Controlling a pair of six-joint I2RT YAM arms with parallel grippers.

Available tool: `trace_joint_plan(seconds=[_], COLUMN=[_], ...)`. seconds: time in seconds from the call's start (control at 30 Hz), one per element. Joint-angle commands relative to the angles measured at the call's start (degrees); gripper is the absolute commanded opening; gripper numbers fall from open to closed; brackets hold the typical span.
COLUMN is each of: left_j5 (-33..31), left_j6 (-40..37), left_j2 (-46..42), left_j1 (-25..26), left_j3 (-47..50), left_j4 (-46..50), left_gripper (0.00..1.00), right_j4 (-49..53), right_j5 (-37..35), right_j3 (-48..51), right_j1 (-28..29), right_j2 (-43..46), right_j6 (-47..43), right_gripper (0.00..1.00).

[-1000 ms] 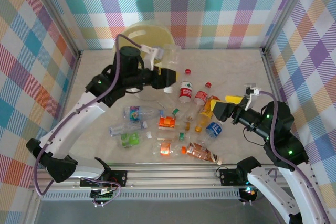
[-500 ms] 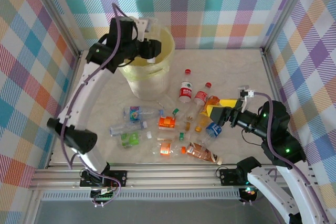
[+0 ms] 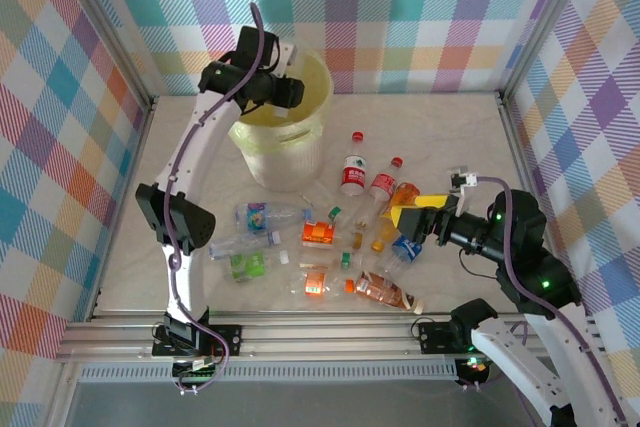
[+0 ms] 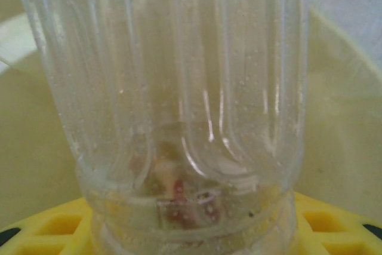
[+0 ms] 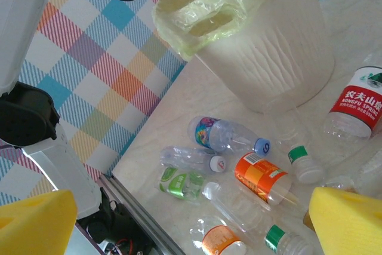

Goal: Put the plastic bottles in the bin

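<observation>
While the left arm stretches to the far left of the table [image 3: 450,137], the left pincer [image 3: 285,90] hangs over the open top of the bin [image 3: 285,152]. From the left wrist, its yellow fingers [image 4: 337,222] pinch a clear bottle [image 4: 191,88]. The pale yellow inside of the bin [image 4: 349,123] is right behind that bottle. The bin stands close to the far wall.

The other bottles lie on the table, nearer than the bin and to its right. One with a red and white label [image 3: 352,173] lies in the middle, near the bin. A blue-label bottle [image 3: 258,215] and a crushed green-label bottle [image 3: 246,267] lie on the left side of the pile. An orange-label bottle [image 3: 320,234] lies just right of them.

The right pincer [image 3: 408,215] is over the right side of the pile. From the right wrist, the right pincer [image 5: 191,222] has its yellow pads spread wide apart. The blue-label bottle [image 5: 224,134] and the orange-label bottle [image 5: 262,177] lie past them on the table.
</observation>
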State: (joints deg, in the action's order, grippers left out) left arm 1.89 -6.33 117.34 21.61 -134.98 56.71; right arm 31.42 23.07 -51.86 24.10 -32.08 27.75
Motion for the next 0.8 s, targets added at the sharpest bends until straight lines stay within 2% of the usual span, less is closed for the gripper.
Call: trace_joint_plan(seconds=[0.0,0.33,0.77], left_j5=[1.2,4.54,6.52], left_j6=[-2.36,-2.4,-1.29], left_j2=[1.74,6.41,10.73], left_j1=[-1.26,-3.32,-3.32], left_j3=[-2.04,-1.88,-1.87], left_j4=[3.73,6.61,8.69], left_gripper=[0.54,0.54,0.62], right_j4=[0.75,0.82,1.93], right_j5=[0.86,0.89,-0.19], right_j3=[-2.11,-1.23,-1.14], right_j1=[0.25,0.25,0.25], right_j2=[-0.9,-1.01,-1.23], right_j6=[-1.12,-0.17,0.55], right_gripper=[1.0,1.0,1.0])
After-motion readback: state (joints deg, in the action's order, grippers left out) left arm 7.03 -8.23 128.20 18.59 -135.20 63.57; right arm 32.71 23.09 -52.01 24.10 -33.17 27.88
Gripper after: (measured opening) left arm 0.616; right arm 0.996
